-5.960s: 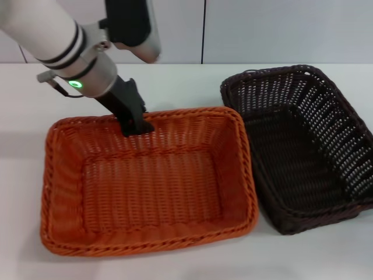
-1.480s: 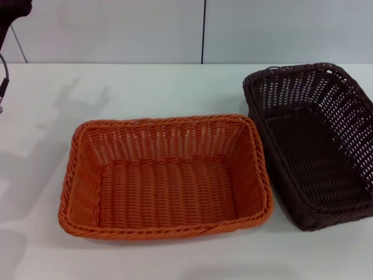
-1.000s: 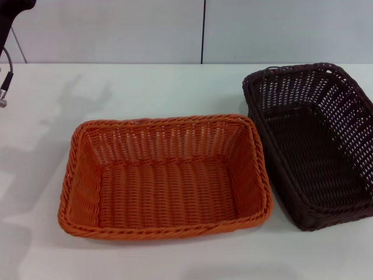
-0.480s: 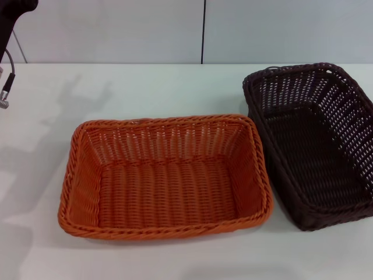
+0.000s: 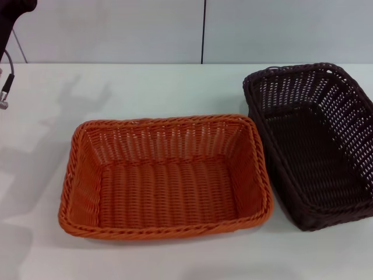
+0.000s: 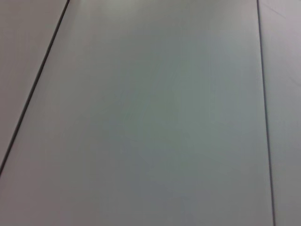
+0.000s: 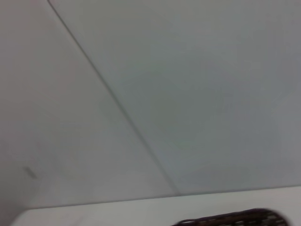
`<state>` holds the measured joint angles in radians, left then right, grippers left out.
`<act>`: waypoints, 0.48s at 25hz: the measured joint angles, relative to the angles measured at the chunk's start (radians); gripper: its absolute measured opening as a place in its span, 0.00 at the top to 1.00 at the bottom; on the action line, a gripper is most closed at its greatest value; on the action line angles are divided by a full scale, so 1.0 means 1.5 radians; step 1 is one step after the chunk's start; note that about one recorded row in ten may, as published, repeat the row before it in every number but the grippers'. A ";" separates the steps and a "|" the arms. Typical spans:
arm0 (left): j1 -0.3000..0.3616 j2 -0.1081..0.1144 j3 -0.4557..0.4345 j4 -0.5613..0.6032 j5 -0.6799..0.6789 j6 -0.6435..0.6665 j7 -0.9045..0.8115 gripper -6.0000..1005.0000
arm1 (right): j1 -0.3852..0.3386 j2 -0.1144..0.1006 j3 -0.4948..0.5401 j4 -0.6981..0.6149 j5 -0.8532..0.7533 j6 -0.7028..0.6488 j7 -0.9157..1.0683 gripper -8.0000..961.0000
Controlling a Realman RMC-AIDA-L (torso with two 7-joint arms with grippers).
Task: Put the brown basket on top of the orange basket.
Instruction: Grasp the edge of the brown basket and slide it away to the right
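The orange basket sits empty on the white table, left of centre in the head view. The brown basket sits empty on the table right beside it, on its right, reaching the picture's right edge. A bit of the brown basket's rim shows in the right wrist view. Only a dark part of my left arm and a cable show at the top left corner of the head view. Neither gripper is in view.
A pale panelled wall stands behind the table. The left wrist view shows only the wall panels. The arm's shadows lie on the table's left side.
Six seconds ago my left gripper stood at the orange basket's far rim; it has since let go and risen out of view, and both baskets sit farther right. Almost nothing moved in the last second.
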<state>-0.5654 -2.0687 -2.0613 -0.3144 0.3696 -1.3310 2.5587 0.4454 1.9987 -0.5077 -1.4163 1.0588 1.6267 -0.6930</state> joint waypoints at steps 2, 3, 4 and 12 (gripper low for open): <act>0.000 0.000 -0.006 0.003 0.000 0.001 0.000 0.16 | 0.000 0.001 -0.002 -0.009 -0.015 -0.011 -0.013 0.26; 0.000 0.000 -0.008 0.004 0.000 0.001 0.000 0.16 | 0.001 0.001 -0.005 -0.011 -0.020 -0.015 -0.018 0.26; -0.001 0.000 -0.013 0.008 0.000 0.001 0.000 0.16 | 0.002 0.001 -0.007 -0.013 -0.022 -0.015 -0.020 0.26; -0.002 0.001 -0.014 0.010 -0.001 0.002 0.000 0.16 | -0.011 0.010 -0.017 -0.109 -0.028 0.022 -0.028 0.26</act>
<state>-0.5679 -2.0678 -2.0819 -0.2987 0.3682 -1.3287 2.5587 0.4287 2.0135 -0.5327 -1.5802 1.0174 1.6601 -0.7343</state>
